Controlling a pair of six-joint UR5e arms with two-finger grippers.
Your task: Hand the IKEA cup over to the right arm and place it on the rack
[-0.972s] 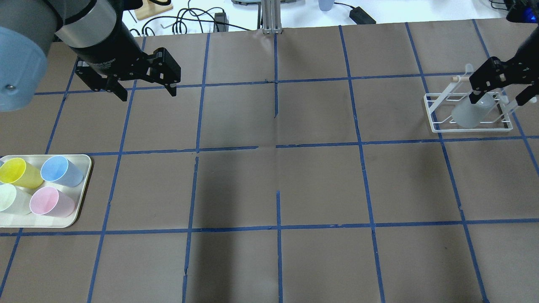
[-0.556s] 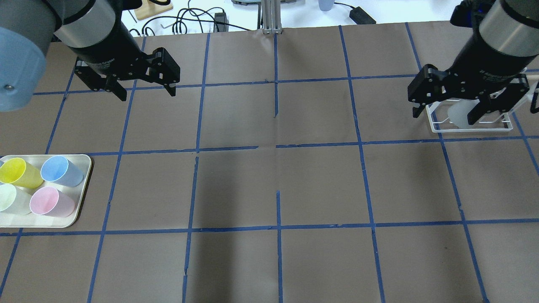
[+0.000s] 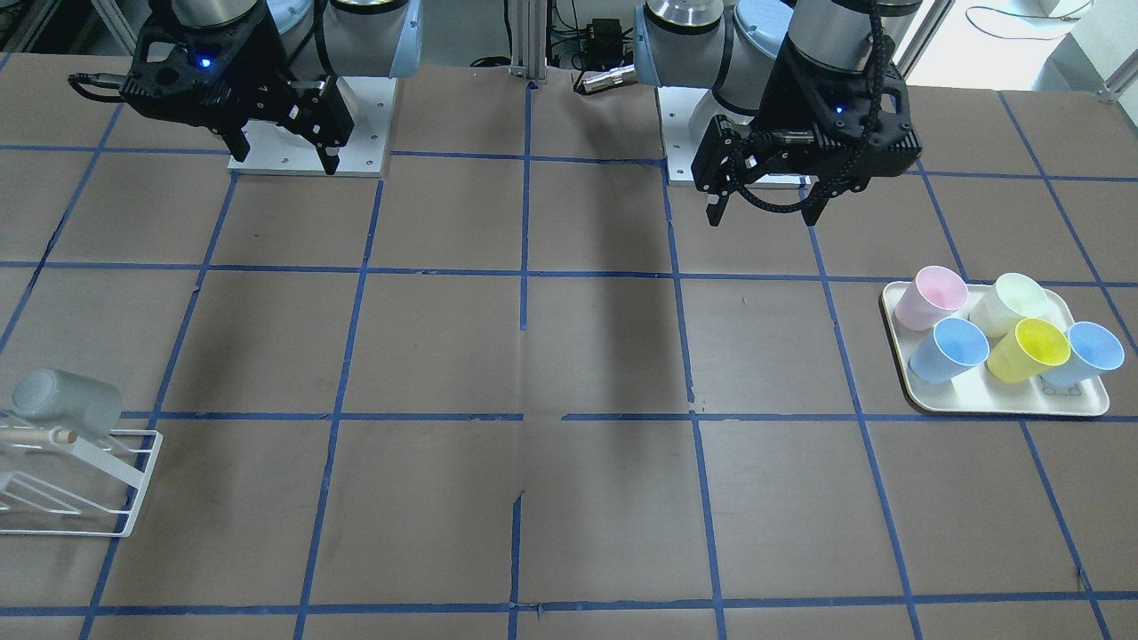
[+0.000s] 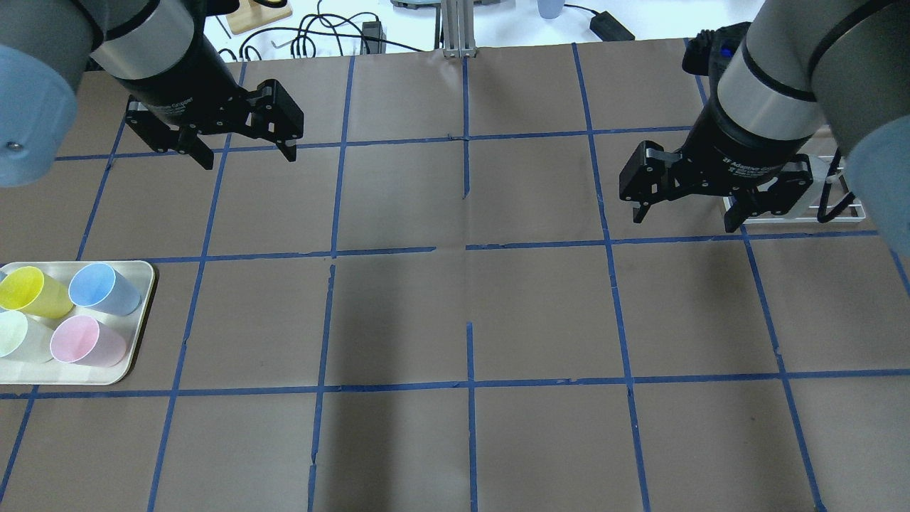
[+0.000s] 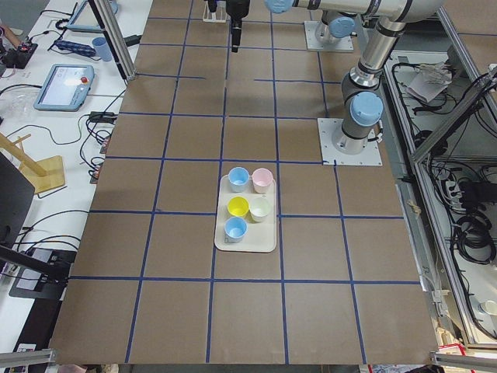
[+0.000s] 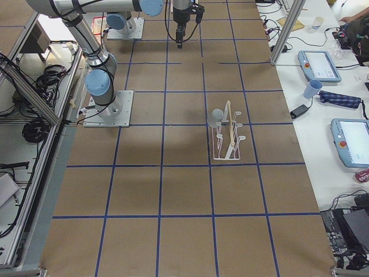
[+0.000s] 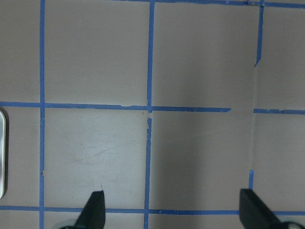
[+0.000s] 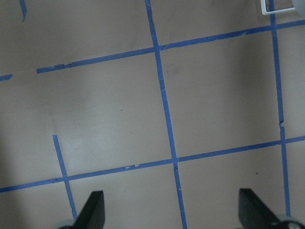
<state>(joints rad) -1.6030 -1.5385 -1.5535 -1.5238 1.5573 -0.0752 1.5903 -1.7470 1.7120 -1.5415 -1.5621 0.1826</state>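
Find IKEA cup (image 3: 67, 402) resting tilted on the rack (image 3: 140, 484), just beside the wooden dowel (image 3: 36, 436), at the robot's right end of the table (image 4: 469, 306).

Read right gripper (image 4: 684, 222) as wide open, holding nothing, hovering above bare table near the rack but apart from it. Confirm via right wrist view: 2 fingertips (image 8: 93, 210), taped brown paper and a corner of the rack.

Read left gripper (image 4: 249, 161) as wide open too, empty, hovering well apart from the tray (image 3: 1005, 411). Count 5 other cups on that tray: 1 pink, 1 cream, 1 yellow, 2 light blue.

Judge handover and placement both done: cup on rack, no claw touching it. Judge nothing of substance left, save perhaps parking both arms. Cannot tell from these views how securely the cup sits on its prong.
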